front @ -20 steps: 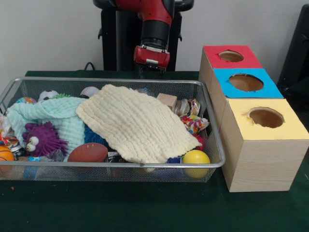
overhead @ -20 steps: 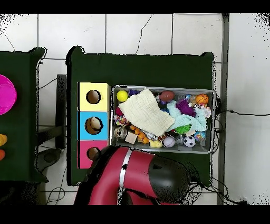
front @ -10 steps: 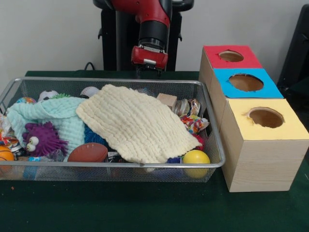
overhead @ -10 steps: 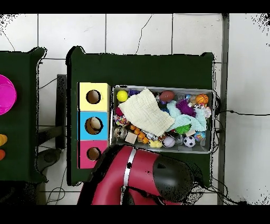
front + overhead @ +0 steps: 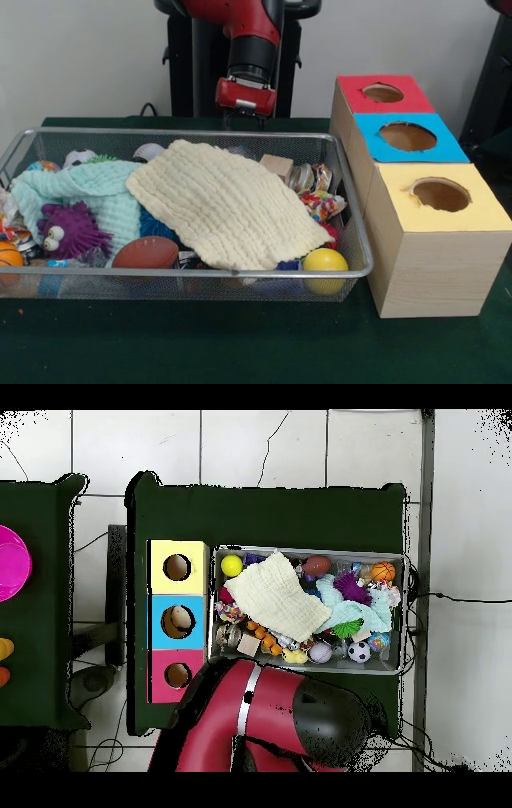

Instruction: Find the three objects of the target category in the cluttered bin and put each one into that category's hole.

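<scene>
- Bin point(image 5: 352, 270) fills the worktop's middle, packed with toys; a cream cloth point(image 5: 224, 204) is probably hiding more.
- End effector point(image 5: 244, 120) hangs behind the bin's back rim; can't tell if it's spread.
- Boxes point(image 5: 436, 256) hug the bin's side, likely for short drops.

No readable text, label, brand or number shows on anything; the snack wrappers' print is illegible.

Gripper point(image 5: 242, 120): fingertips dark against the dark pedestal, jaw state unreadable; in overhead view hidden under the red arm point(image 5: 262, 719). Cream cloth point(image 5: 224, 200) covers the mid-bin point(image 5: 352, 208) contents. Orange basketball point(image 5: 8, 254) cut by left edge. Small wrapped items point(image 5: 320, 200) too small to identify.
</scene>
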Controlling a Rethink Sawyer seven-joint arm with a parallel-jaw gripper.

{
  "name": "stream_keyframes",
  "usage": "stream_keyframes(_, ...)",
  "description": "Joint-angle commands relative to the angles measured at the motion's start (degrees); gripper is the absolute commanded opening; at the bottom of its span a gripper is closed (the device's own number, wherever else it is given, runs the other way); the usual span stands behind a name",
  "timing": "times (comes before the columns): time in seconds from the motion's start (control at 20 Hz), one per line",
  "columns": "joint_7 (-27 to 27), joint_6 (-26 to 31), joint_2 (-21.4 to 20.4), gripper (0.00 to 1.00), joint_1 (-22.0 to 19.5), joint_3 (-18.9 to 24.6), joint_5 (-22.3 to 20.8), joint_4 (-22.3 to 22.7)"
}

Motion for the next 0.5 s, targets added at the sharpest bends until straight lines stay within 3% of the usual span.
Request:
stream_keyframes(0.05, 10.89, 8.56, 2.86, 1.00, -1.40, 2.92, 3.58, -8.86)
stream_keyframes(0.5, 10.76, 12.99, 3.25, 1.00, -1.20, 3.84, 3.33, -10.05)
